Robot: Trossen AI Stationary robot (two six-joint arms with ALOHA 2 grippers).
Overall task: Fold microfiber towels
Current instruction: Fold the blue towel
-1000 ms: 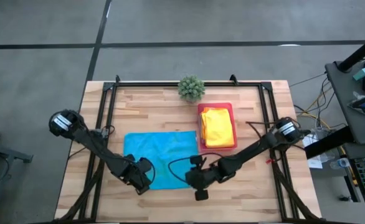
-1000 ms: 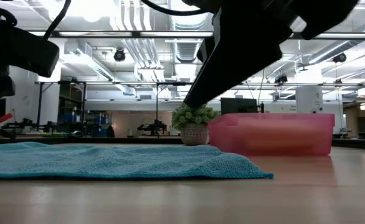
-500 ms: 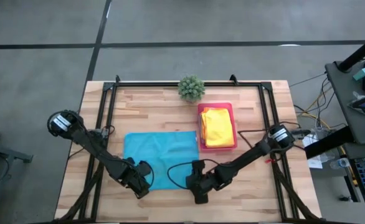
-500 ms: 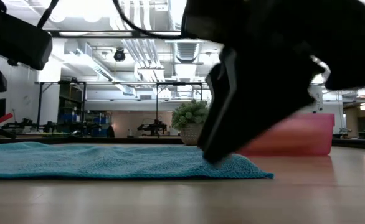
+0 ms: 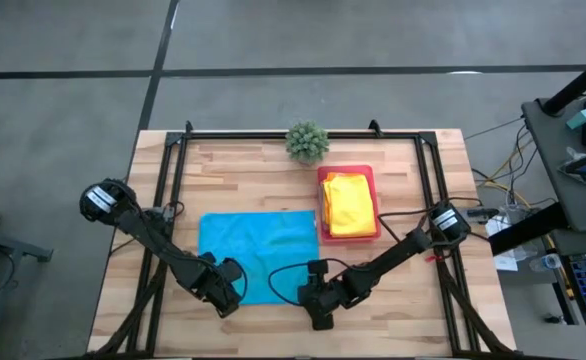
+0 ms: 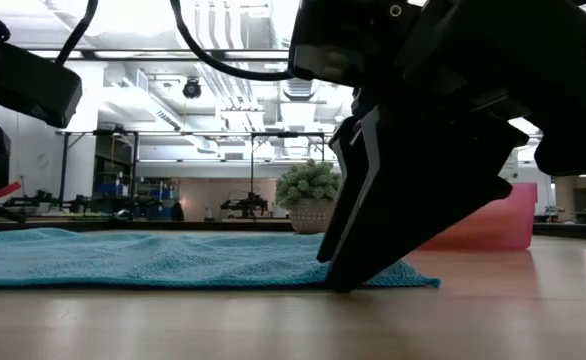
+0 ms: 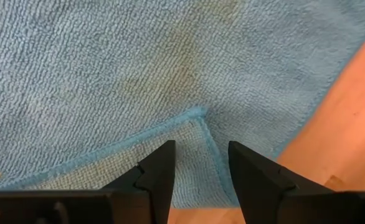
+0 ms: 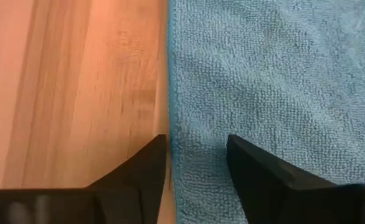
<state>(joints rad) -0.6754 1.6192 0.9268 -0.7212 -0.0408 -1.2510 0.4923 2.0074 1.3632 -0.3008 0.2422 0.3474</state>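
A turquoise towel [image 5: 258, 252] lies spread flat on the wooden table, its near left corner turned over [image 7: 192, 134]. My left gripper [image 7: 198, 163] points straight down over that turned-over corner, open, with one finger on each side of the flap. My right gripper [image 8: 196, 155] is open and slants down at the towel's near right corner [image 6: 393, 275], one finger over bare wood and one over cloth. A folded yellow towel [image 5: 350, 204] lies in the pink tray [image 5: 323, 180]. My left gripper stands over the turned-over corner; I cannot tell whether its fingertips touch the cloth. My right gripper's fingertips [image 6: 345, 284] reach down to the towel's right edge [image 8: 172, 124] near its near corner, slanting in from the near right. The jaws straddle that edge, and the cloth lies flat on the table.
A small potted plant [image 5: 307, 142] stands at the far edge behind the tray. A black frame [image 5: 303, 133] runs along the far edge and down both sides of the table. Bare wood [image 5: 393, 300] shows to the right of the towel and along the near edge.
My right gripper has sunk from above the table down to the towel's near right corner, tipping a little steeper. The towel has stayed flat where it was.
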